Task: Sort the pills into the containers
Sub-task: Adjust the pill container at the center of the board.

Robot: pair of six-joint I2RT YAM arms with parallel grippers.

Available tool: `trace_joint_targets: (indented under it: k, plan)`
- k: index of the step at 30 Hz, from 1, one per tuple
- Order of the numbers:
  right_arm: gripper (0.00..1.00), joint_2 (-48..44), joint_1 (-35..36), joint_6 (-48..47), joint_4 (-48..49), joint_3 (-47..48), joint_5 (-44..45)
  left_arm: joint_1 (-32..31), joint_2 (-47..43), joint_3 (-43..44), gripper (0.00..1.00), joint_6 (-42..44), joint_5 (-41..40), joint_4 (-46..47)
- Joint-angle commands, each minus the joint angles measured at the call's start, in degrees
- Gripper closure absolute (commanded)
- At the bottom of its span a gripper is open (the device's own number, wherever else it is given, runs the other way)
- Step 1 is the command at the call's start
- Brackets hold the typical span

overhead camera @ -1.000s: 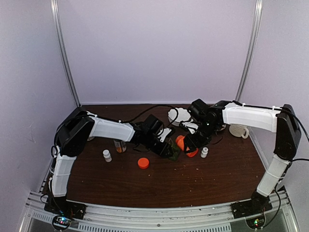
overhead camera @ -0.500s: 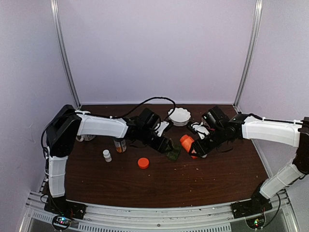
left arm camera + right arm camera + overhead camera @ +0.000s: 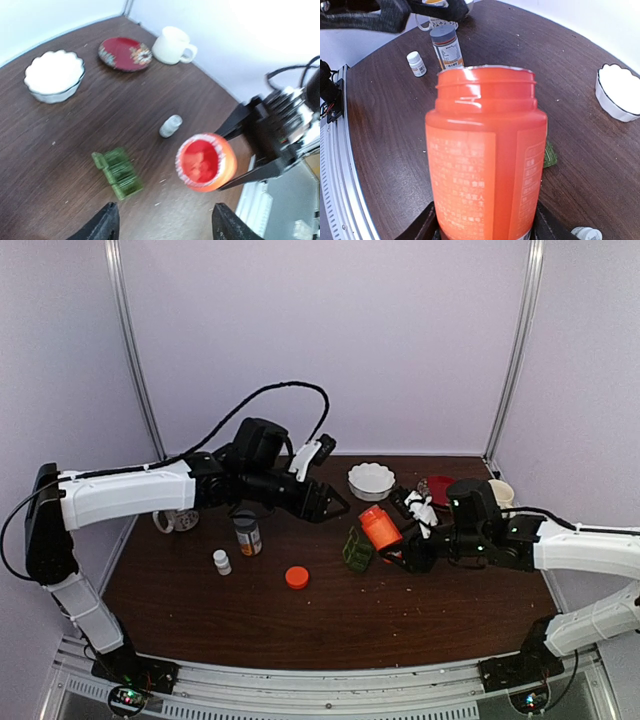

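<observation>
My right gripper (image 3: 485, 227) grips the uncapped orange bottle (image 3: 485, 150). The green pill box (image 3: 357, 548) sits on the table (image 3: 250, 620) just beside that bottle. Farther back, my left gripper (image 3: 162, 225) hangs raised, jaws apart and empty, with the box below and ahead.

In the right wrist view the orange bottle (image 3: 485, 150) hides all but a corner of the green pill box (image 3: 550, 154) at its 3 o'clock, and the bottle's base is cut off at 6 o'clock. Any pills are too small to tell. In the left wrist view the right arm (image 3: 280, 130) at 3 o'clock is blurred.
</observation>
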Motion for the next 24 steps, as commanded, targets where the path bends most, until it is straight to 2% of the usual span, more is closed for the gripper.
trace_joint_targets:
  k: [1, 4, 7, 11, 15, 18, 24]
  plan:
    - [1.00, -2.6, 2.0, -3.0, 9.3, -2.3, 1.6, -0.4, -1.5, -1.1, 0.30, -5.2, 8.4, 7.2]
    - [1.00, -3.3, 3.1, -3.4, 10.9, -3.1, 2.7, -0.4, -0.3, -1.0, 0.21, -7.8, 12.1, 10.5]
    - [1.00, -3.8, 3.5, -2.4, 10.9, -3.3, 6.9, 0.0, 0.7, -1.6, 0.18, -8.7, 9.7, 10.7]
    - [1.00, -6.5, 3.5, -0.3, 11.3, -5.3, 14.6, 2.4, 3.8, -3.2, 0.22, -11.2, 7.7, 11.4]
    - [1.00, -11.2, 3.2, 3.9, 12.1, -8.9, 24.7, 2.7, 7.0, -2.8, 0.21, -9.2, 0.5, 8.2]
    - [1.00, -15.0, 2.8, 5.5, 12.3, -11.0, 26.6, 2.8, 11.9, 1.1, 0.20, -7.1, -1.8, 3.3]
    - [1.00, -18.3, 2.5, 7.5, 11.2, -12.4, 28.2, 2.7, 21.0, 7.3, 0.19, -7.2, 0.4, 3.2]
